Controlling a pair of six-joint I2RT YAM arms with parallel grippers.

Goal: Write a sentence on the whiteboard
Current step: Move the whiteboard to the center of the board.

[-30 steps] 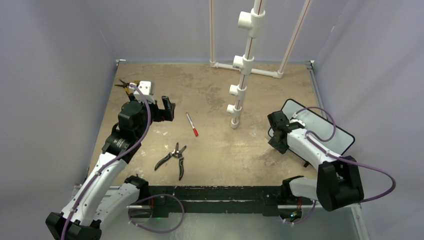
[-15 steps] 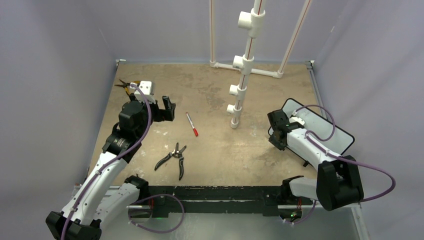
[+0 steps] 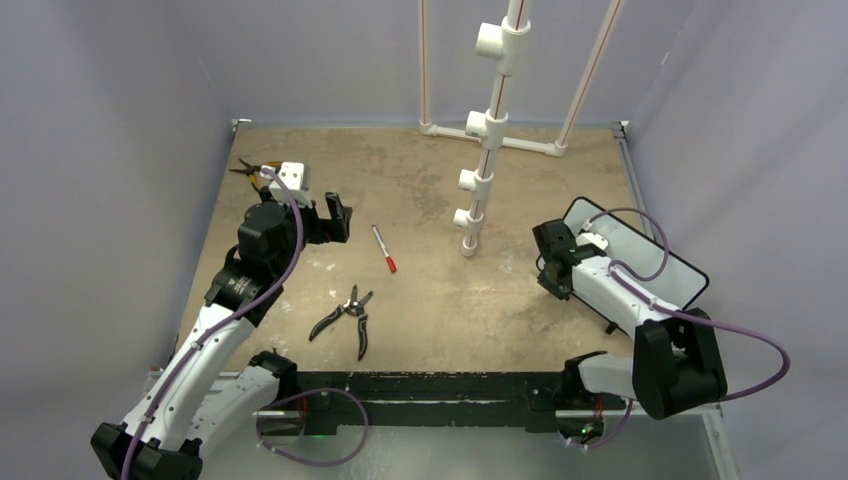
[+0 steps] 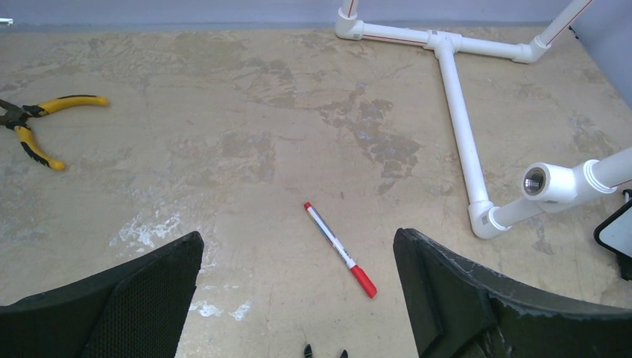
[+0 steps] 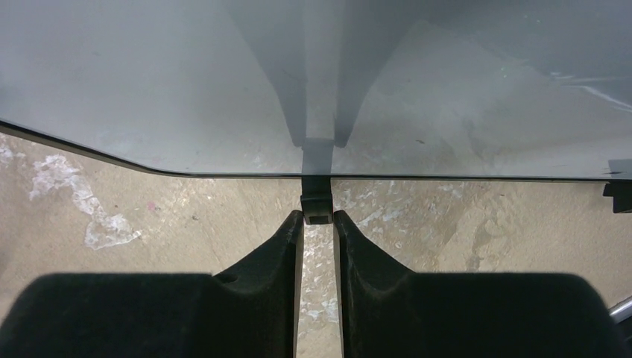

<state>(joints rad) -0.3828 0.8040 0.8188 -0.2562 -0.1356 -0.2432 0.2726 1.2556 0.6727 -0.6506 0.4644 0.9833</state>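
Observation:
The whiteboard (image 3: 676,270) lies at the right of the table, its white face (image 5: 186,82) glossy and bare; no red sentence shows on it. My right gripper (image 5: 318,218) is shut on the board's small black foot (image 5: 317,207) at its near edge; in the top view it (image 3: 551,270) sits at the board's left end. A red-capped marker (image 3: 384,248) lies on the table, left of centre. My left gripper (image 4: 298,237) is open and empty, hovering above the marker (image 4: 339,250), just left of it in the top view (image 3: 335,218).
A white PVC pipe frame (image 3: 486,128) stands at the back centre, with a foot reaching toward the marker (image 4: 462,142). Yellow-handled pliers (image 3: 250,168) lie at the back left. Black snips (image 3: 346,316) lie in front of the marker.
My right gripper has shifted slightly left and back at the board's edge. My left arm has not moved.

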